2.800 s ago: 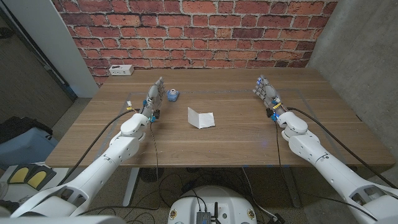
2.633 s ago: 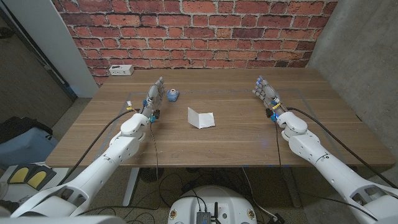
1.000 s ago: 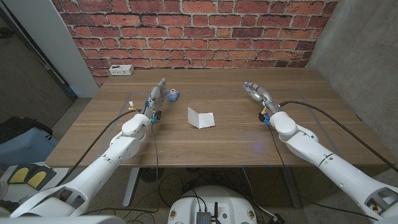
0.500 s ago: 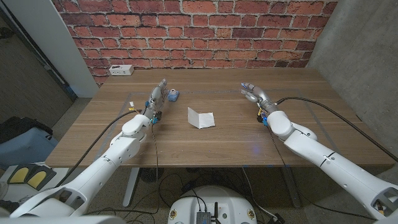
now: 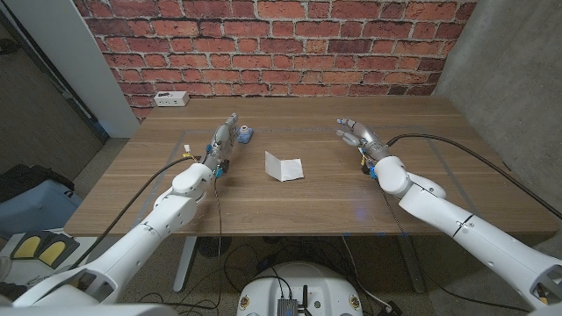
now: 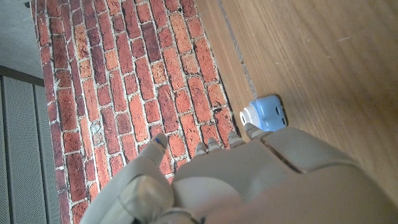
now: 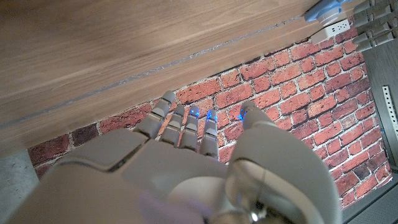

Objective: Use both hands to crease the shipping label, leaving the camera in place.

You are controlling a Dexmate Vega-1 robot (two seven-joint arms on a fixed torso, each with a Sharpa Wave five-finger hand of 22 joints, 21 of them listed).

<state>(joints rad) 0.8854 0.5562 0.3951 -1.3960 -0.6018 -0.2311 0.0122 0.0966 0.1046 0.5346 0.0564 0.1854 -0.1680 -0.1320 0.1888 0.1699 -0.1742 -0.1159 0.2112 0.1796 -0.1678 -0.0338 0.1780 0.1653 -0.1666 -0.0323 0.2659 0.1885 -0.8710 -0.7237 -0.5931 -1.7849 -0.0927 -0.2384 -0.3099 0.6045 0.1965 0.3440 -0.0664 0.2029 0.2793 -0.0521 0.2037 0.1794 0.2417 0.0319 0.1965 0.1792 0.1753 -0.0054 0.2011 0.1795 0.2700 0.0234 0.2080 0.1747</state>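
On the wooden table [image 5: 290,197], roughly at its middle, lies the small white paper shipping label [image 5: 284,166], already partly folded so that one flap stands up a little from the other. Both hands are well apart from the label, one to each side of it. The left hand [image 5: 225,133] stands on edge with its fingers extended and together, holding nothing; just beyond its fingertips, and nearer to the label than the hand itself, sits the small blue-and-white camera [image 5: 243,133], which the left wrist view also shows close past the fingers [image 6: 266,114]. The right hand [image 5: 356,136] is spread, fingers apart and reaching toward the label's side of the table, also empty.

Judging by this, the work is at the approach: neither hand touches the paper yet. The next move calls for both hands to close in on the label from either side, one pinning a flap while the other presses the fold line down. The left hand needs the more care, since the camera is so near its fingertips and must not be nudged.
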